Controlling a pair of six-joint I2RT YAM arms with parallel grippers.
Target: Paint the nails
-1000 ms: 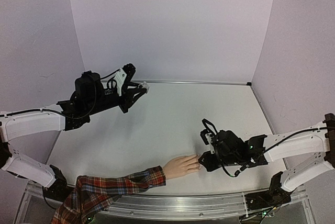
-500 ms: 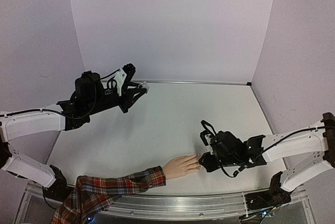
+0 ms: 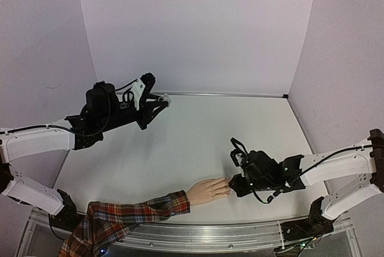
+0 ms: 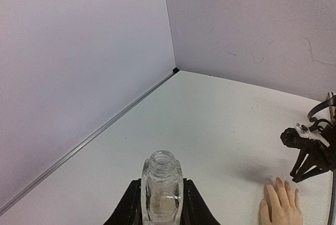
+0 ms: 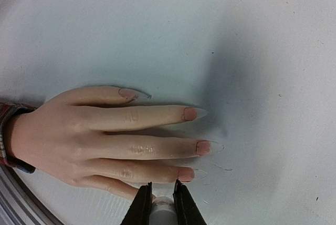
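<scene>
Beside mannequin hand (image 5: 79, 135), right gripper (image 5: 162, 193) pinches white cap (image 5: 163, 204), presumably the brush, at the nails (image 5: 190, 113); left gripper (image 4: 161, 204) clamps open bottle (image 4: 161, 180) aloft, ready for dipping.

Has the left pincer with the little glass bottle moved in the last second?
No. The left pincer, shut on the bottle, sits at the same spot just short of the table's back rail in the top view.

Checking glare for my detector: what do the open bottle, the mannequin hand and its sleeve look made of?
The bottle: clear glass or hard plastic, see-through with bright reflections. The hand: probably smooth matte peach plastic or rubber, with moulded knuckle creases. The sleeve: woven plaid fabric, wrinkled.
</scene>
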